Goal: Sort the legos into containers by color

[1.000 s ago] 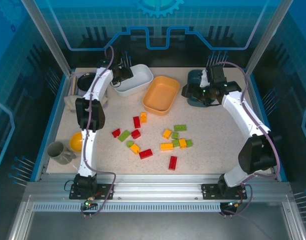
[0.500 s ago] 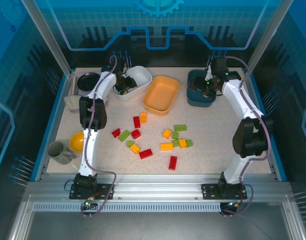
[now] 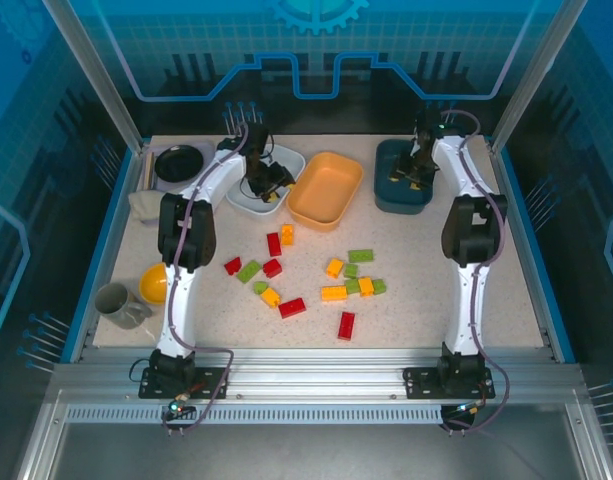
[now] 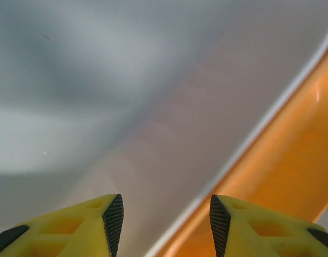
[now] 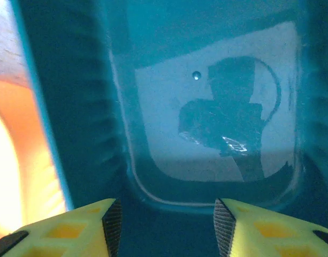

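Note:
Several red, orange-yellow and light green legos (image 3: pixel 334 293) lie scattered mid-table. At the back stand the white bin (image 3: pixel 248 194), the orange bin (image 3: pixel 326 190) and the dark teal bin (image 3: pixel 386 196). My left gripper (image 3: pixel 271 187) hangs over the white bin's right end, open and empty; its wrist view looks down at the white bin (image 4: pixel 126 107) beside the orange bin (image 4: pixel 292 155). My right gripper (image 3: pixel 414 178) is over the teal bin, open and empty, with the teal bin's floor (image 5: pixel 217 123) below the fingers.
A black round bowl (image 3: pixel 178 161) sits at the back left. A small yellow bowl (image 3: pixel 154 283) and a grey cup (image 3: pixel 116 303) stand near the left edge. Blue frame walls surround the table.
Both arms have swung inward over their bins: the left gripper moved right along the white bin, the right gripper moved over the teal bin. The legos have not moved.

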### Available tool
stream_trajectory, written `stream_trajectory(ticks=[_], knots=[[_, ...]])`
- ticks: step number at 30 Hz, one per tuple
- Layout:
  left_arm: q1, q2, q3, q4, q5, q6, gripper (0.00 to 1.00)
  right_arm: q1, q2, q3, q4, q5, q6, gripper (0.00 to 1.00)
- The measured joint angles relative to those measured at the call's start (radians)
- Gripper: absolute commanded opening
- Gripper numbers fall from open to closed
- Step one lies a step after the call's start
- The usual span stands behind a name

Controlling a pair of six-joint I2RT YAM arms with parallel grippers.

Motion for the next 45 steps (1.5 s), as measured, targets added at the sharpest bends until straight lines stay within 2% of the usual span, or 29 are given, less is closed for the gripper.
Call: stream_trajectory(ticks=[5, 10, 20, 29, 34, 38, 42, 45], knots=[[-0.025, -0.031, -0.065, 0.039, 0.025, -0.03, 0.49, 0.01, 0.077, 0.006, -0.061, -0.018, -0.034, 0.47], [-0.032, -0.071, -0.149, 0.079, 0.045, -0.037, 0.48, 0.06, 0.074, -0.039, -0.069, -0.03, -0.076, 0.45], [-0.071, -0.189, -0.341, 0.155, 0.078, -0.058, 0.45, 0.184, -0.084, -0.343, -0.032, -0.037, -0.135, 0.43], [-0.088, -0.245, -0.412, 0.182, 0.081, -0.058, 0.46, 0.207, -0.231, -0.463, 0.011, 0.027, -0.153, 0.47], [-0.088, -0.232, -0.359, 0.172, 0.069, -0.056, 0.49, 0.217, -0.404, -0.588, 0.061, 0.114, -0.13, 0.59], [-0.086, -0.183, -0.251, 0.172, 0.065, -0.051, 0.49, 0.267, -0.616, -0.768, 0.111, 0.132, -0.063, 0.63], [-0.084, -0.122, -0.148, 0.158, 0.059, -0.037, 0.5, 0.351, -0.779, -0.972, 0.158, 0.126, 0.06, 0.64], [-0.083, -0.106, -0.108, 0.137, 0.045, -0.026, 0.51, 0.37, -0.88, -1.129, 0.177, 0.126, 0.2, 0.67]])
